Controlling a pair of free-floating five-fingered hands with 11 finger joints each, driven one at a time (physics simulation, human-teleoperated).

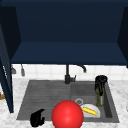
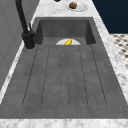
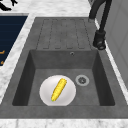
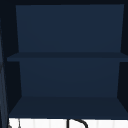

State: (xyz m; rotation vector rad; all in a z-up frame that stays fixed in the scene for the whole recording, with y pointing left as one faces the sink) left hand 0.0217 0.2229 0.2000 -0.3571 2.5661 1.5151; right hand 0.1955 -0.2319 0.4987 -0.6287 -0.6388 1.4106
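Note:
In the front view my right hand [image 1: 101, 80] is over the right side of the sink basin [image 1: 108, 105], curled round the top of an upright dark green bottle [image 1: 99, 98]. My left hand [image 1: 37, 118] floats low at the front left, over the front edge of the drainboard [image 1: 42, 95], with relaxed fingers and nothing in it. A red ball [image 1: 67, 115] sits at the front middle between the two hands. On the basin floor a white plate [image 3: 46, 94] carries a yellow corn cob [image 3: 59, 89], and the plate [image 1: 96, 108] lies just left of the bottle.
A black faucet [image 1: 67, 76] stands behind the sink, its drain [image 3: 82, 80] beside the plate. The open dark blue wall cabinet [image 4: 67, 80] has bare shelves, and its open door [image 1: 5, 75] hangs at the left. A plate holding a brown item [image 2: 73, 5] sits on the far counter.

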